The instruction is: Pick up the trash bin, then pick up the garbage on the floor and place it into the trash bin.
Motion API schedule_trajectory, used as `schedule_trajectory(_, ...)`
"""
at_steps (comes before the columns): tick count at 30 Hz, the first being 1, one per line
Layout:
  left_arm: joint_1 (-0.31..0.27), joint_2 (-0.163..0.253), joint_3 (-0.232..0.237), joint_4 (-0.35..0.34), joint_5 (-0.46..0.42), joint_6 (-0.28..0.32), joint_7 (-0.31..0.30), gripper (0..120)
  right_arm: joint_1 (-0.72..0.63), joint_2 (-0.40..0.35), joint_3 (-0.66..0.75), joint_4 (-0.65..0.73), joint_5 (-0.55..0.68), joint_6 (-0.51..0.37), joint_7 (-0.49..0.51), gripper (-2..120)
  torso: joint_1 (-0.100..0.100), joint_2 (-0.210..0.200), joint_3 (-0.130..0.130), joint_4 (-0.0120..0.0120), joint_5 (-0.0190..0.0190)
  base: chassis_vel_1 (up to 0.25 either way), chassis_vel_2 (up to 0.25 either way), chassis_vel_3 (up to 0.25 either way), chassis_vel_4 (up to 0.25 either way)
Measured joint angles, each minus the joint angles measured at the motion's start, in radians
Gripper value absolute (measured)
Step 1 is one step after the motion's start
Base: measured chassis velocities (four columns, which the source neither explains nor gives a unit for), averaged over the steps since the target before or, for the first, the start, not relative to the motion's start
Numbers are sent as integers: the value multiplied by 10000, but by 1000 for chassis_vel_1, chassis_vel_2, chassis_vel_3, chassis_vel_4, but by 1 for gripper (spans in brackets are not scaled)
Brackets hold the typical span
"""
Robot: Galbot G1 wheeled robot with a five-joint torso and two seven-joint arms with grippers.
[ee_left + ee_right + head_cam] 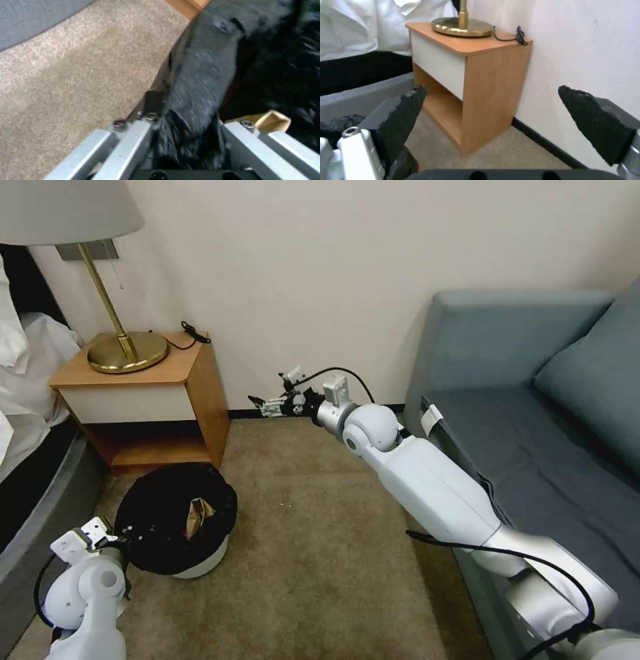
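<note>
The trash bin (200, 563) is small, round and white, and its crinkly black bag (160, 520) is folded over the rim. It is over the carpet in front of the nightstand, at the lower left of the head view. My left gripper (120, 543) is shut on the bin's left rim; in the left wrist view its fingers (133, 140) clamp the black bag (203, 82) from both sides. A crumpled tan paper (199, 513), a piece of garbage, lies inside the bin (273, 121). My right gripper (267, 407) is stretched toward the wall, open and holding nothing, its black pads (405, 112) wide apart.
A wooden nightstand (167, 400) with a brass lamp (127, 350) stands against the wall behind the bin. A bed (27, 400) runs along the left. A grey-blue sofa (533, 433) fills the right side. Beige carpet (313, 553) lies between them.
</note>
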Motion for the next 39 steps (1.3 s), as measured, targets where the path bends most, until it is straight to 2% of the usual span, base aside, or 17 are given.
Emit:
schedule_trajectory(1,18,-19,12,7,28,-2,2,22,-103,19,33,4,-40,26,-35,100,0,0,0,0,-1,0,0,0,0)
schedule_trajectory(7,111,-32,0,-174,373,-18,90,39,-248,49,116,-11,-117,66,-96,100,0,0,0,0,-2,0,0,0,0)
schedule_trajectory(9,173,-36,-12,-304,850,-83,260,45,-291,68,168,-45,-123,77,-102,100,0,0,0,0,-3,0,0,0,0)
schedule_trajectory(11,356,-46,-80,-654,2321,-355,724,57,-375,129,312,-113,-89,79,-92,100,1,0,0,0,-3,0,0,0,0)
schedule_trajectory(13,370,-46,-86,-686,2418,-373,761,57,-384,137,328,-121,-82,79,-86,100,0,0,0,0,-3,0,0,0,0)
schedule_trajectory(15,652,16,-202,-1205,3466,-622,1263,71,-558,261,610,-248,112,57,46,100,0,0,0,0,-3,0,0,0,0)
schedule_trajectory(16,652,16,-202,-1205,3466,-622,1263,71,-558,261,610,-248,112,57,46,100,0,0,0,0,-3,0,0,0,0)
schedule_trajectory(20,1033,139,-270,-1676,4567,-1062,1873,85,-883,371,1047,-310,489,-62,298,100,0,2,0,2,-3,0,0,0,0)
schedule_trajectory(22,1223,228,-258,-1887,5450,-1681,2539,93,-1105,425,1320,-312,929,-157,544,100,0,2,0,2,-4,0,0,0,0)
schedule_trajectory(23,1331,318,-186,-2116,6252,-2155,3096,98,-1326,474,1613,-311,1590,-294,883,100,0,2,0,2,-3,0,0,0,0)
schedule_trajectory(25,1355,354,-150,-2204,6524,-2284,3282,98,-1405,489,1721,-307,1838,-361,1020,100,0,2,0,2,-1,0,0,0,0)
schedule_trajectory(26,1330,519,70,-2531,7325,-2596,3927,100,-1736,511,2248,-288,2581,-594,1460,100,0,2,0,1,-1,0,0,0,0)
schedule_trajectory(27,1237,581,183,-2594,7528,-2688,4130,100,-1873,506,2462,-279,2702,-638,1551,100,0,2,0,0,-2,0,0,0,0)
schedule_trajectory(32,646,710,738,-2446,7917,-3146,4996,100,-2552,605,3384,-363,2862,-749,1883,100,0,2,1,-3,-2,0,0,0,0)
schedule_trajectory(33,646,710,738,-2446,7917,-3146,4996,100,-2552,605,3384,-363,2862,-749,1883,100,0,2,1,-3,-2,0,0,0,0)
schedule_trajectory(37,-39,784,1514,-1838,7865,-3282,5092,100,-3131,814,4047,-635,2428,-599,1935,100,0,2,1,-1,-2,0,0,0,0)
schedule_trajectory(39,-163,785,1667,-1700,7843,-3324,5097,100,-3241,854,4186,-699,2254,-514,1932,100,0,1,1,-1,-2,0,0,0,0)
